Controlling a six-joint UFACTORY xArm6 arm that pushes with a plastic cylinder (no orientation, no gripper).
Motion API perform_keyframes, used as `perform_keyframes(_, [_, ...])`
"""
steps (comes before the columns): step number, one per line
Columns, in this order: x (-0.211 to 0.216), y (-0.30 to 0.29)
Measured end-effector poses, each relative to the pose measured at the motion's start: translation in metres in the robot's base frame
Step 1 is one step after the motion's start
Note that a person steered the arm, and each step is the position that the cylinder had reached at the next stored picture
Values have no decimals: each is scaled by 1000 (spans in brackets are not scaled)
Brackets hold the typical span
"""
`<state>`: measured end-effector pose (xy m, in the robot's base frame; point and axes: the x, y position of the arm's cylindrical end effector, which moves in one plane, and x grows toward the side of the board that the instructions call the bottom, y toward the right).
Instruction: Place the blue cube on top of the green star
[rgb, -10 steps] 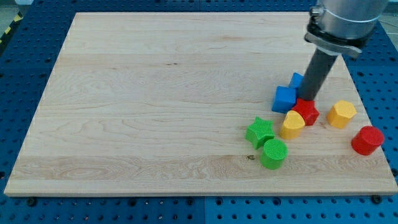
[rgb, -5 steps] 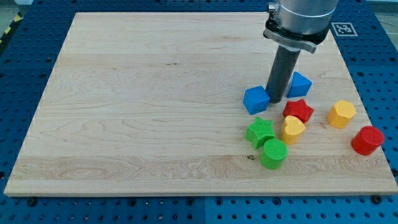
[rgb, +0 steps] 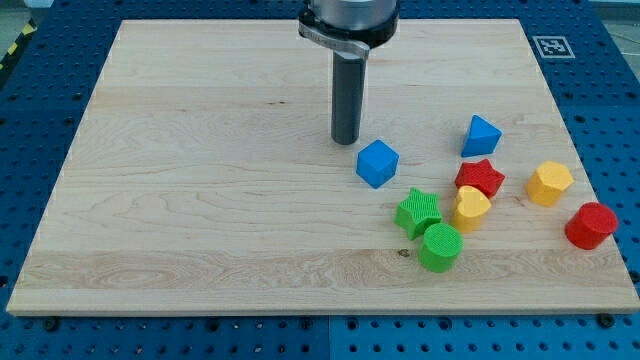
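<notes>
The blue cube (rgb: 377, 163) lies on the wooden board (rgb: 200, 180), up and to the left of the green star (rgb: 418, 212), with a small gap between them. My tip (rgb: 345, 140) is down on the board just up-left of the blue cube, a short gap apart from it. The rod rises straight up from the tip to the arm's head at the view's top.
A green cylinder (rgb: 440, 247) touches the star's lower right. A yellow block (rgb: 470, 208) and a red star (rgb: 480, 178) sit right of the star. A blue triangular block (rgb: 481, 136), a yellow hexagonal block (rgb: 549, 184) and a red cylinder (rgb: 590, 225) lie further right.
My tip has moved left across the board. The blue cube has been pushed left and slightly down, away from the blue triangular block. My tip now stands apart from the cube.
</notes>
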<state>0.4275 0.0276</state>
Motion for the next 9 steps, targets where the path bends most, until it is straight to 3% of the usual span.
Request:
perform_keyframes(3, [29, 17])
perform_keyframes(9, [32, 62])
